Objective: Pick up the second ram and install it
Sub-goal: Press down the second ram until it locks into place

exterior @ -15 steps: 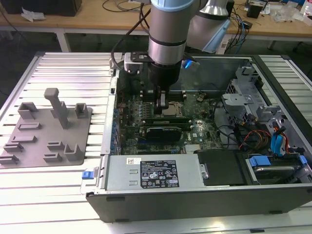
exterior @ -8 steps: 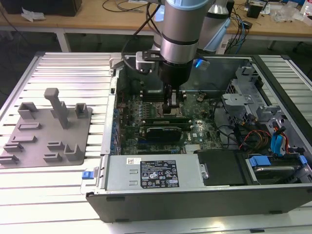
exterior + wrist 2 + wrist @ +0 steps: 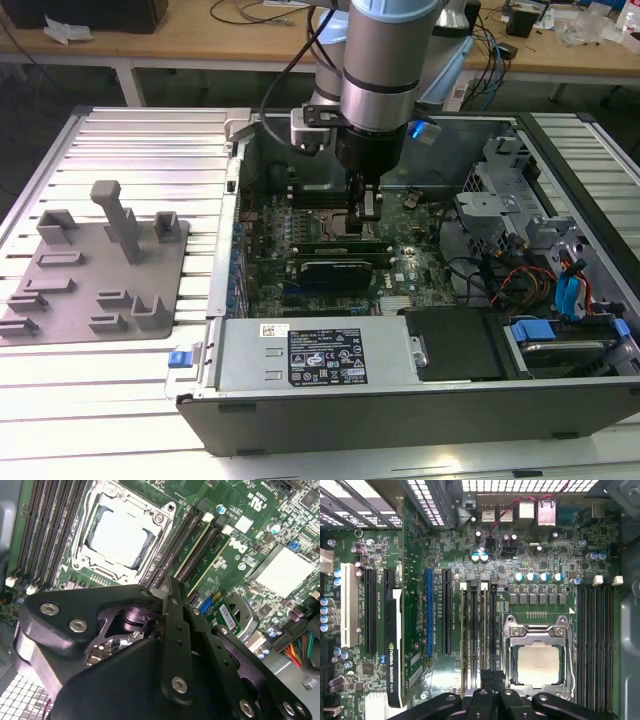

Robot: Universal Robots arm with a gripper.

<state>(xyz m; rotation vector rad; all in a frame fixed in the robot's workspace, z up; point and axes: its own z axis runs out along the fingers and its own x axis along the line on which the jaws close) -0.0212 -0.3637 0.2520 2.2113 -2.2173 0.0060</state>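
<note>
Black gripper (image 3: 167, 597) linkage crowds the lower half of the second wrist view, its fingers drawn together with their tips down at the memory slots beside the processor socket (image 3: 120, 532). Whether they are clamped on anything, I cannot tell. Two slim green sticks stand seated side by side in those slots; the second ram (image 3: 484, 630), long and narrow with pale latch clips at its end, runs up from the gripper at the centre of the first wrist view. One black expansion card (image 3: 394, 647) sits lower left. One open computer case (image 3: 400, 400) fills the exterior view's centre, one grey fixture tray (image 3: 95, 265) at its left.
</note>
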